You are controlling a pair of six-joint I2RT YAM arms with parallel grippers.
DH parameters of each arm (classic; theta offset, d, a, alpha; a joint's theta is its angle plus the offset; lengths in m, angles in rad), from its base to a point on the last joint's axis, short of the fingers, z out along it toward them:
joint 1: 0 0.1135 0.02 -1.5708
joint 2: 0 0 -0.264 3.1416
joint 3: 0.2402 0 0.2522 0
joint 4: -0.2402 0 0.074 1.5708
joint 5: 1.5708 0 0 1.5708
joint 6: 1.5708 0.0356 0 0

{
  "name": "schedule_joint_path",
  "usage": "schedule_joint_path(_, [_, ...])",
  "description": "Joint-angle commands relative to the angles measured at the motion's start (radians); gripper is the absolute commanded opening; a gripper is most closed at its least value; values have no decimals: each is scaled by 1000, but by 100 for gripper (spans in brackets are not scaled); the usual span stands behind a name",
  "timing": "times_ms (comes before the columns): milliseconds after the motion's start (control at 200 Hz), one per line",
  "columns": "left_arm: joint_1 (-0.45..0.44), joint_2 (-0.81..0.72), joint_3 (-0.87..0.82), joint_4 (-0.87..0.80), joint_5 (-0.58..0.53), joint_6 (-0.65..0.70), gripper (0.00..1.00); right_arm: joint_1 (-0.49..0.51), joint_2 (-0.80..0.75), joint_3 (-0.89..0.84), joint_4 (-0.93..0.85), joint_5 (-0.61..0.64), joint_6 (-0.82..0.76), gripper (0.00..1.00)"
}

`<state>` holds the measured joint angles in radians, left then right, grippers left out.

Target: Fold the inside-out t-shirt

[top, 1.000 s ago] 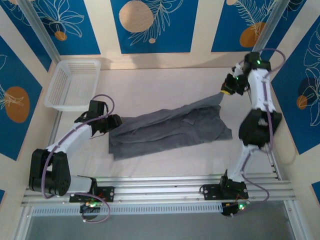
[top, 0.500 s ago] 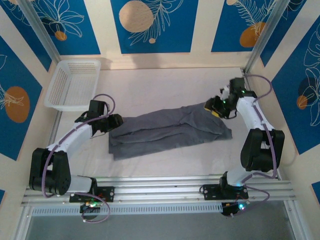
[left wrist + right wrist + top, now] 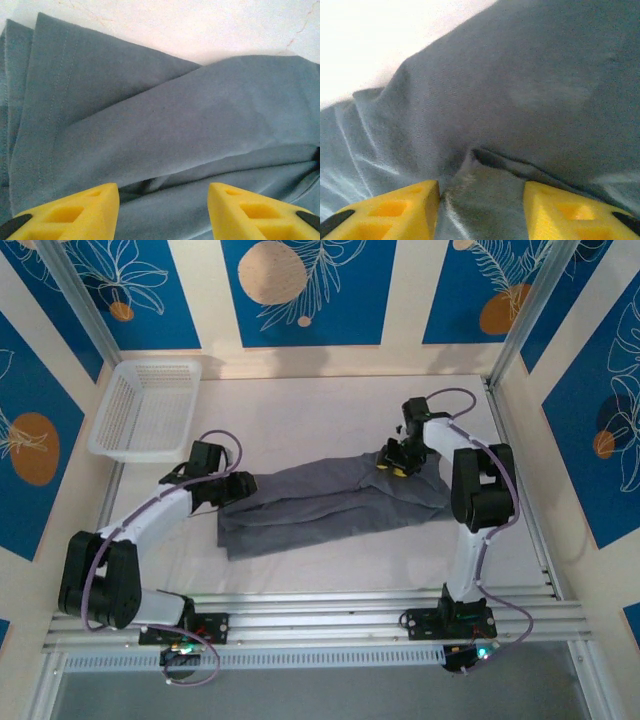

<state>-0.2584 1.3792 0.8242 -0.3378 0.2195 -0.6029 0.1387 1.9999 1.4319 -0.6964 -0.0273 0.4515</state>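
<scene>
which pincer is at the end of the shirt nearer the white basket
The left pincer: it sits at the shirt's left end, on the basket's side of the table. The right pincer is over the shirt's right part.

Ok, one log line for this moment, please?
t-shirt: lying as a long band on table | left tool: open, at its left end | right tool: open, low over its right half

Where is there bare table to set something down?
Free: the far strip between t-shirt and back wall, right of the basket; the near strip between t-shirt and rail. Crowded: the middle, left gripper and right gripper over the cloth.
</scene>
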Motion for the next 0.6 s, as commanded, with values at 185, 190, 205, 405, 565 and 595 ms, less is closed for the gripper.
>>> schedule_joint_path(185, [-8,9,24,-32,-16,-12,51,22,-86,-16,0,46,27,0])
schedule_joint_path(190, [-8,9,24,-32,-15,-12,51,23,-89,-18,1,45,26,0])
schedule_joint_path(205, [-8,10,24,-30,-14,-14,51,25,-96,-25,0,42,27,0])
schedule_joint_path(405, [-16,8,32,-29,-3,-22,51,58,-340,-266,43,44,39,0])
schedule_joint_path(565, [-21,24,35,-20,-12,-21,51,121,-526,-561,141,-78,166,9])
schedule_joint_path(595, [-21,29,36,-17,-13,-24,51,135,-549,-600,159,-112,193,18])
